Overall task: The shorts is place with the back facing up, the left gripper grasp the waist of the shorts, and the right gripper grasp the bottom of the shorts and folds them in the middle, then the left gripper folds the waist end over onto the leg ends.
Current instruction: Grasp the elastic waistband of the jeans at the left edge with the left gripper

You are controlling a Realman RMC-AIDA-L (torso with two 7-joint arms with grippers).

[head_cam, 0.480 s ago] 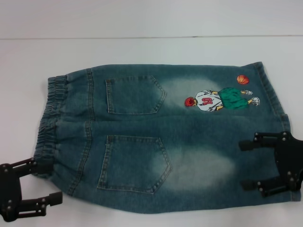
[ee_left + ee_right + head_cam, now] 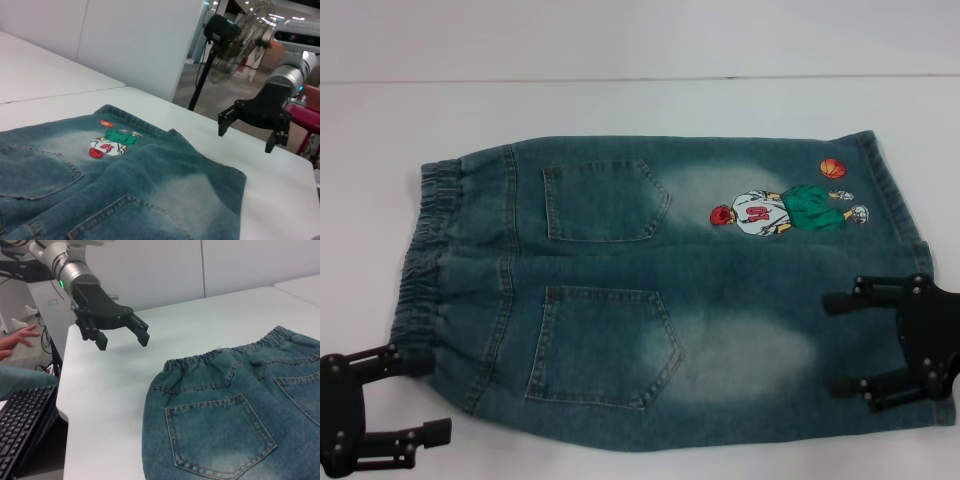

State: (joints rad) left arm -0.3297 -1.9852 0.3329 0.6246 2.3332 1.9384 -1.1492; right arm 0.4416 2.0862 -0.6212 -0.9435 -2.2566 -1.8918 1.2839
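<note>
Head view: the denim shorts lie flat on the white tabletop, 2 back pockets up, elastic waist left, hems right. The left claw hovers spread at the near waist corner; the right claw hangs spread over the near leg's hem, each seemingly poised to pinch its end for the lengthwise fold.

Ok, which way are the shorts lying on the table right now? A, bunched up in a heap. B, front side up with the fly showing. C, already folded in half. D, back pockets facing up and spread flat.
D: the shorts lie spread flat with both back patch pockets showing on top, and neither tool grips them.
</note>
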